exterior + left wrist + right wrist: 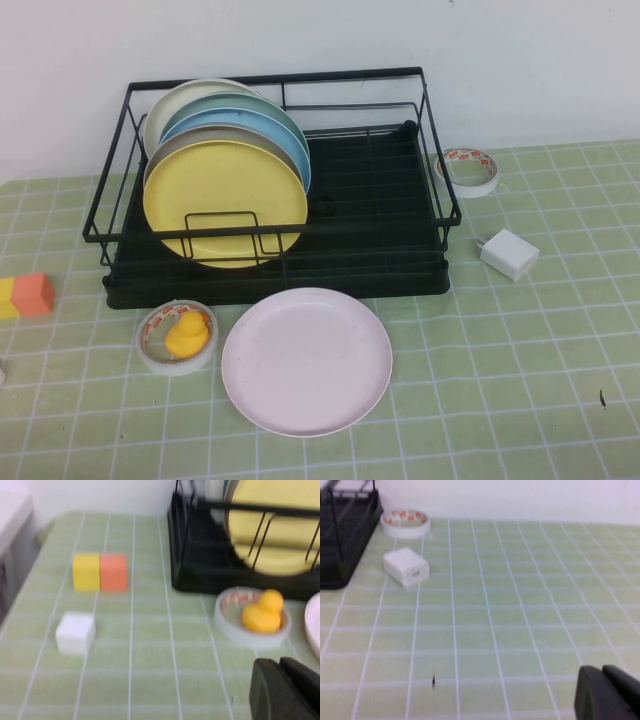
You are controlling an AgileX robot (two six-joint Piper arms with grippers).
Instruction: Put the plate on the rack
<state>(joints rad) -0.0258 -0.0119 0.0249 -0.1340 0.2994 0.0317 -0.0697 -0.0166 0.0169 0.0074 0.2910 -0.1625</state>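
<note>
Lying flat on the green checked tablecloth (520,400) in the high view: pink plate (306,361), just in front of the black dish rack (380,225), its back edge against it. Standing upright in the rack's left half: yellow plate (224,203) before grey, blue and cream ones. Beside the pink plate: tape roll (176,337) ringing a rubber duck (186,334).

From the left wrist: left gripper (282,689) closed, empty, above the cloth near the duck.

From the right wrist: right gripper (605,692) closed, empty, well apart from the white charger (406,567).
</note>
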